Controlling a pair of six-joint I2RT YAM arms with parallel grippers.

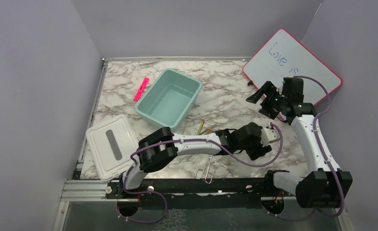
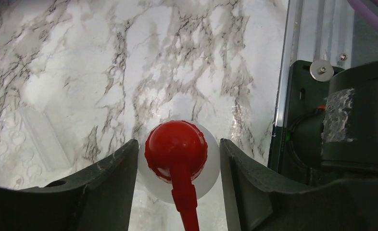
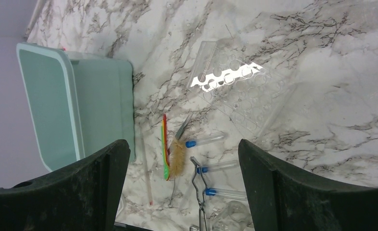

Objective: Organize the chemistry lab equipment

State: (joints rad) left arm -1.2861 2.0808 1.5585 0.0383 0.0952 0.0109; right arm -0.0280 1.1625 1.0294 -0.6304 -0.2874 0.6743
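Observation:
In the left wrist view the red-capped wash bottle stands with its round white body point(image 2: 208, 168) directly between my left gripper's point(image 2: 179, 151) fingers. The white body fills the gap and meets both fingers, so the left gripper is shut on it, low over the table right of centre point(image 1: 272, 136). My right gripper point(image 1: 264, 98) hangs open above the table with nothing in it. Below it lie the green-handled tool point(image 3: 166, 154), the tan brush point(image 3: 178, 159), the metal tongs point(image 3: 200, 187), the thin clear rod point(image 3: 145, 163), blue-capped tubes point(image 3: 204, 140) and a clear glass vessel point(image 3: 233, 216).
A teal bin point(image 1: 170, 96) stands at the table's middle back, with its white lid point(image 1: 111, 143) at the front left. The pink marker point(image 1: 141, 88) lies left of the bin. A pink-framed whiteboard point(image 1: 293, 65) leans at the back right. A clear plastic rack point(image 3: 240, 91) lies on the marble.

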